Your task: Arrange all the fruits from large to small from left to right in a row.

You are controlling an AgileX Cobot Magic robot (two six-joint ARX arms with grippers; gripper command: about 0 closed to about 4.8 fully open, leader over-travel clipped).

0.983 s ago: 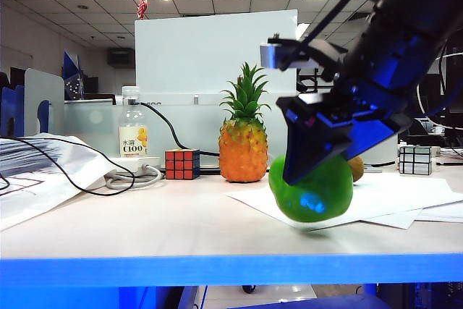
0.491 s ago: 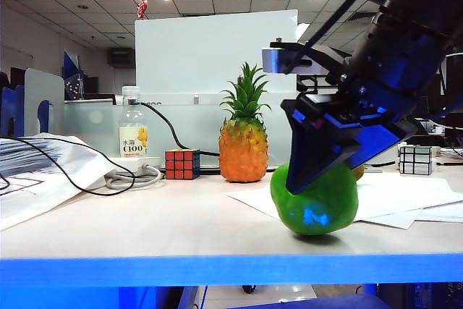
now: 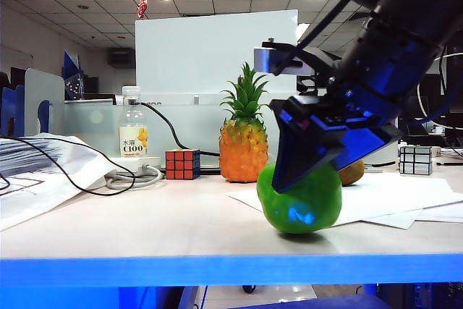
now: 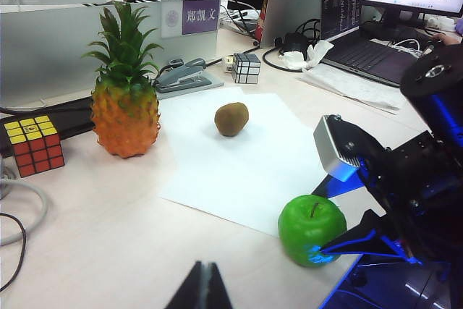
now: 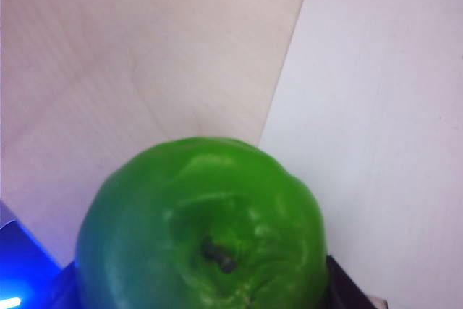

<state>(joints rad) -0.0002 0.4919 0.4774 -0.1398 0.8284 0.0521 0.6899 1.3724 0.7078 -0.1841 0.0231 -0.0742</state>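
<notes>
Now the right gripper [image 3: 307,179] hugs the green apple [image 3: 300,200] with its jaws spread wide around it, and the apple sits on the table [image 3: 145,229] at the paper's [image 4: 239,157] edge, in front of the pineapple [image 3: 244,142]; the kiwi [image 4: 231,119] lies further back on the paper. Set the apple down gently between those two, hold it straight so it won't roll, then let go; the left gripper [image 4: 202,287] waits pressed together, away from the fruit.

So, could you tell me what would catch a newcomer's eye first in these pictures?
Most striking is the right gripper, closed around the glossy green apple on the table near the front edge. Behind it stands the pineapple, with the small brown kiwi lying on the white paper beyond the apple. The left gripper hangs shut above the table, holding nothing.
</notes>
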